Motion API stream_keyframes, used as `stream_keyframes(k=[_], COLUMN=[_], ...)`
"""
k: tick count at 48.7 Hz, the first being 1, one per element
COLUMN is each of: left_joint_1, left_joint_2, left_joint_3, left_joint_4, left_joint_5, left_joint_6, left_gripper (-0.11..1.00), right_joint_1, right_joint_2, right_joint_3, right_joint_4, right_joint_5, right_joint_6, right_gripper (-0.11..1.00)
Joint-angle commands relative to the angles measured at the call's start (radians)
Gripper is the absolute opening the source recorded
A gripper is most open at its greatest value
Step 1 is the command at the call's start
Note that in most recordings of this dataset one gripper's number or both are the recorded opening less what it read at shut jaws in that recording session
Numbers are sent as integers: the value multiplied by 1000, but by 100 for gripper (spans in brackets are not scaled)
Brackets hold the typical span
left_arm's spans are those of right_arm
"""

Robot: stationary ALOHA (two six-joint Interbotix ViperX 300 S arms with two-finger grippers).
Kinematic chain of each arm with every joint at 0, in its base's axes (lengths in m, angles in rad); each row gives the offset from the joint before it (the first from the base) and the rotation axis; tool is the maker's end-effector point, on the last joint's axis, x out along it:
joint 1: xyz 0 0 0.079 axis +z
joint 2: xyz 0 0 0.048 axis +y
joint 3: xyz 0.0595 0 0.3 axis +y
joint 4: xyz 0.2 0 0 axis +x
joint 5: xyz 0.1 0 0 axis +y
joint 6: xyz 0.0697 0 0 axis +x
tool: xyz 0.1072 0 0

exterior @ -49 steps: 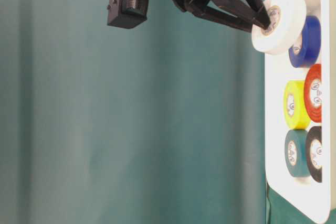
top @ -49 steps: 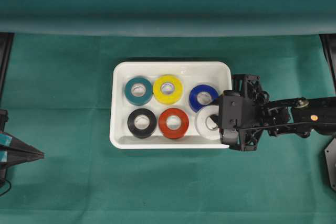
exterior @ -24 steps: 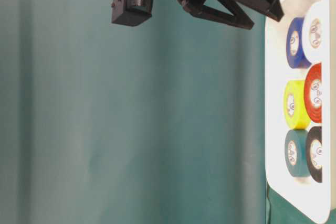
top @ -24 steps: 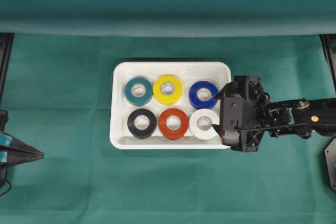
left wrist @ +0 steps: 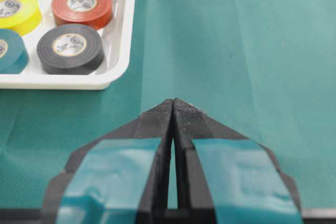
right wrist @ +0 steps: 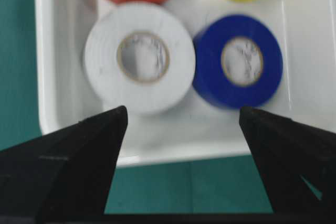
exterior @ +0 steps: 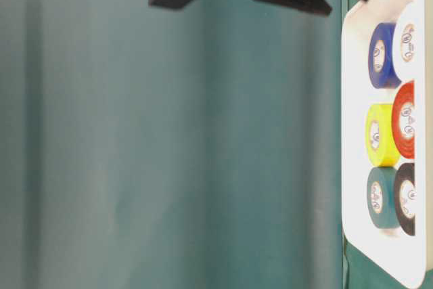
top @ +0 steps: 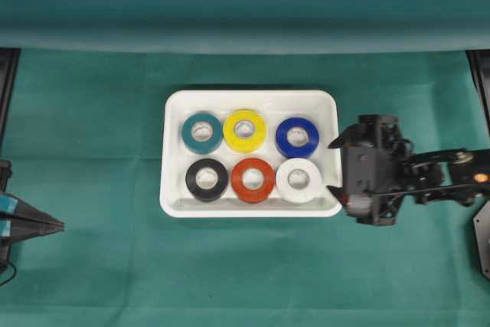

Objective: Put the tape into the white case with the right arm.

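The white tape (top: 298, 180) lies flat in the front right corner of the white case (top: 249, 96), next to the blue roll (top: 297, 137). My right gripper (top: 331, 168) hovers at the case's right rim, open and holding nothing. The right wrist view shows the white tape (right wrist: 139, 59) and blue roll (right wrist: 239, 61) beyond the spread fingers of that gripper (right wrist: 182, 111), with the case rim (right wrist: 157, 153) between them. The table-level view has the right gripper (exterior: 346, 1) above the case (exterior: 352, 133), clear of the tape (exterior: 408, 42). My left gripper (top: 60, 226) rests shut at the far left.
Teal (top: 202, 132), yellow (top: 245, 130), black (top: 207, 180) and red (top: 253, 180) rolls fill the other places in the case. Green cloth covers the table. The left wrist view shows the shut left gripper (left wrist: 173, 100) short of the case corner (left wrist: 118, 66).
A second ago my right gripper held the white tape over the case's right end. It opened, the tape dropped flat into the case, and the gripper has drawn back to the right.
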Motion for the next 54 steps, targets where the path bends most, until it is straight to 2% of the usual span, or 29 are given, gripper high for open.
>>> stream_keyframes(k=[1, 6, 15, 25, 38, 49, 54], left_joint_1=[0, 2, 2, 2, 2, 2, 2], left_joint_2=[8, 9, 8, 8, 8, 8, 8], left_joint_3=[-14, -14, -14, -14, -15, -15, -17], left_joint_4=[0, 0, 0, 0, 0, 0, 0], left_joint_5=[-9, -9, -9, -9, -11, -9, -9], left_joint_6=[0, 0, 0, 0, -2, -2, -2], left_gripper=[0, 0, 0, 0, 0, 0, 0], right_joint_1=[-2, -2, -2, -2, -2, 0, 12], right_joint_2=[-75, -170, -333, -460, -558, -614, -626], right_joint_3=[31, 98, 204, 293, 347, 377, 390], right_joint_4=[3, 12, 17, 17, 23, 74, 81], right_joint_5=[-6, -11, -29, -69, -48, -49, -63], right_joint_6=[3, 17, 81, 141, 147, 150, 149], right_gripper=[64, 64, 63, 63, 63, 63, 63])
